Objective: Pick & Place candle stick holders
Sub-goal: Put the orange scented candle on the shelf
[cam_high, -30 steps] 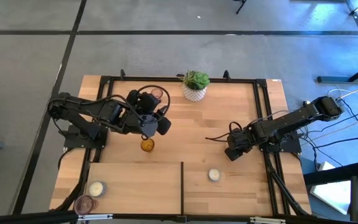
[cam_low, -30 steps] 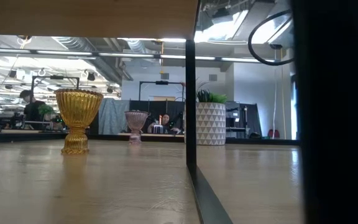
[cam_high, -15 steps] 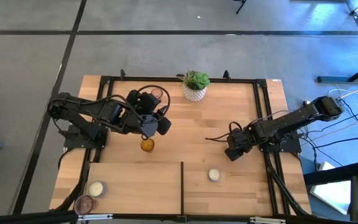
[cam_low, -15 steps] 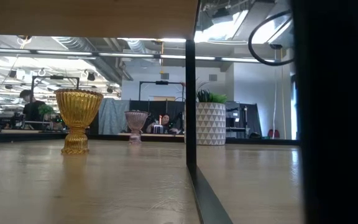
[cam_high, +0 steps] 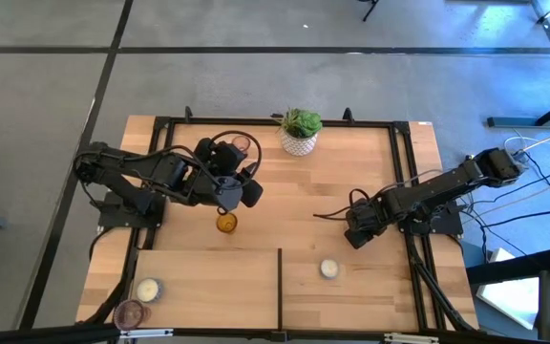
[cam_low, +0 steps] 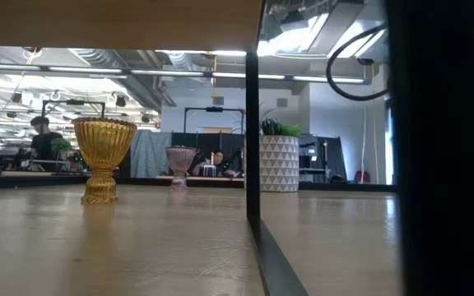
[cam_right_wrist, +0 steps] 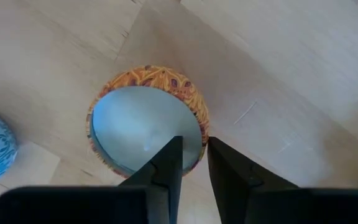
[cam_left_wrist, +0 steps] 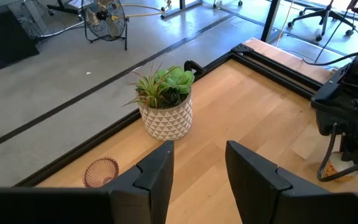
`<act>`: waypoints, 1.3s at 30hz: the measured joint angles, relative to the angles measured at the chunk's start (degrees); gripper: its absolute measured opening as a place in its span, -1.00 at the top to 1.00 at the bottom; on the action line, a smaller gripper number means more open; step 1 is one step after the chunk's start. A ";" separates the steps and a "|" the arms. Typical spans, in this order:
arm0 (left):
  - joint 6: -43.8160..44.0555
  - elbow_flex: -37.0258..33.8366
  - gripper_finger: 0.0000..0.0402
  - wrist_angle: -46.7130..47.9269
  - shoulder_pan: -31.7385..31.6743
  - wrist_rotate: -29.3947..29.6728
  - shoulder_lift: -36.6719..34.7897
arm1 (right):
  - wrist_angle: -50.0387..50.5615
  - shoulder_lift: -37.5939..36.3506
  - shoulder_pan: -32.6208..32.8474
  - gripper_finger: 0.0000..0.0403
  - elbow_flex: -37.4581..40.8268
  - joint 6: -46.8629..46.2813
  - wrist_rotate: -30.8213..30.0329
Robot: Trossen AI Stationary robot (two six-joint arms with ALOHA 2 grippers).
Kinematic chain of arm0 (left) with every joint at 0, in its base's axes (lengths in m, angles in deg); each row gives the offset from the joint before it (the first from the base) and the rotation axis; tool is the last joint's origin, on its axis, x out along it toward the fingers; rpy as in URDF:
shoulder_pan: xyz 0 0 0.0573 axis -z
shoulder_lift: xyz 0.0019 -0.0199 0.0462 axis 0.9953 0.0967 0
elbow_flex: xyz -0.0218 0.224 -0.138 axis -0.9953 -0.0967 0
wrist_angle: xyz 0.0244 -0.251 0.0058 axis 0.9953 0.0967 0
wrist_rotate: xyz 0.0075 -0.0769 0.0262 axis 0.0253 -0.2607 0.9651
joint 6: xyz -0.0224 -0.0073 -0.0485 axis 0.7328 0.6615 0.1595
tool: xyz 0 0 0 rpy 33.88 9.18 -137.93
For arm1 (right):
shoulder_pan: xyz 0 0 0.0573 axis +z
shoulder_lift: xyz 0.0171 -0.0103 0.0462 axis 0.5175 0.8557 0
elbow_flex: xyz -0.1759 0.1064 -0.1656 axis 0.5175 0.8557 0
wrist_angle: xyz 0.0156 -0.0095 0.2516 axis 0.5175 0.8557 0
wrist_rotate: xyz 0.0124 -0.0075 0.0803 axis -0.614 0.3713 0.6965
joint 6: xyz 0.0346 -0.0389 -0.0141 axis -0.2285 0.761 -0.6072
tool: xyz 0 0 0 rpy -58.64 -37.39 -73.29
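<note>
Right wrist view, right gripper (cam_right_wrist: 191, 163) closing on orange-patterned holder (cam_right_wrist: 148, 118) rim, left gripper (cam_left_wrist: 197, 163) apart, no legible writing

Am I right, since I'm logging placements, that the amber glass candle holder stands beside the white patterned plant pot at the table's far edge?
No. The holder near the white patterned plant pot is the pinkish-purple glass one, as the high view shows. The amber glass candle holder stands nearer mid-table, just below the left gripper.

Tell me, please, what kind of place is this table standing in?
Probably a robotics lab or open workshop. The wooden table stands on grey floor with two robot arms. Behind it, the low view shows exposed ceiling ducts and a person at a workbench; the left wrist view shows a floor fan.
</note>
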 joint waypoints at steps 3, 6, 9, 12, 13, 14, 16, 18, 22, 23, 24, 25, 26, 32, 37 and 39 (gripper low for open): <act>0.00 0.00 0.30 0.02 -0.01 0.00 0.00 | 0.02 0.00 0.00 0.66 0.00 -0.01 0.34; 0.00 0.00 0.30 0.01 -0.01 0.01 -0.01 | 0.11 0.00 0.00 0.79 0.00 -0.01 1.30; -0.01 0.00 0.30 0.02 -0.01 0.01 0.00 | 0.27 0.15 0.02 0.95 0.07 0.02 2.27; 0.00 0.00 0.30 0.02 0.00 0.02 0.00 | 2.11 0.13 0.02 0.98 -0.66 0.02 2.46; 0.00 0.00 0.30 0.02 -0.01 0.02 -0.01 | 3.71 0.13 0.02 0.98 -1.62 0.02 1.72; 0.00 0.00 0.30 0.02 0.00 0.02 -0.02 | 5.60 0.13 0.02 0.98 -3.03 0.30 0.63; -0.02 0.00 0.30 0.02 -0.02 0.02 0.00 | 10.67 0.13 -0.20 0.99 -6.62 2.15 -1.99; -0.01 0.00 0.30 0.02 -0.01 0.02 -0.01 | 16.21 0.13 -1.12 0.99 -11.62 4.92 -4.85; 0.04 0.00 0.30 0.02 0.00 0.14 0.00 | 22.77 0.13 -3.44 0.99 -24.76 11.94 -10.94; 0.31 0.00 0.30 0.02 -0.02 0.20 0.00 | 23.49 0.13 -3.81 0.99 -28.49 13.61 -12.47; 0.49 0.00 0.30 0.03 -0.01 0.17 -0.01 | 23.74 0.13 -4.09 0.99 -32.18 15.25 -13.89; 0.88 0.00 0.30 0.06 -0.02 0.11 0.00 | 23.88 0.20 -4.38 0.99 -35.79 16.98 -15.16; 1.32 0.00 0.30 0.19 -0.02 -0.20 0.00 | 24.10 0.46 -4.66 0.99 -39.33 18.72 -16.18; 6.97 0.00 0.30 3.34 -0.02 -13.78 -0.92 | 30.24 7.39 -5.05 1.00 -59.44 27.42 -20.43; 8.75 -0.04 0.30 5.24 1.34 -27.41 -0.79 | 34.40 17.56 -4.29 1.00 -72.90 34.36 -20.67; 9.29 -0.04 0.30 5.74 2.87 -29.00 -0.79 | 34.46 21.73 -3.60 1.00 -77.36 37.04 -19.70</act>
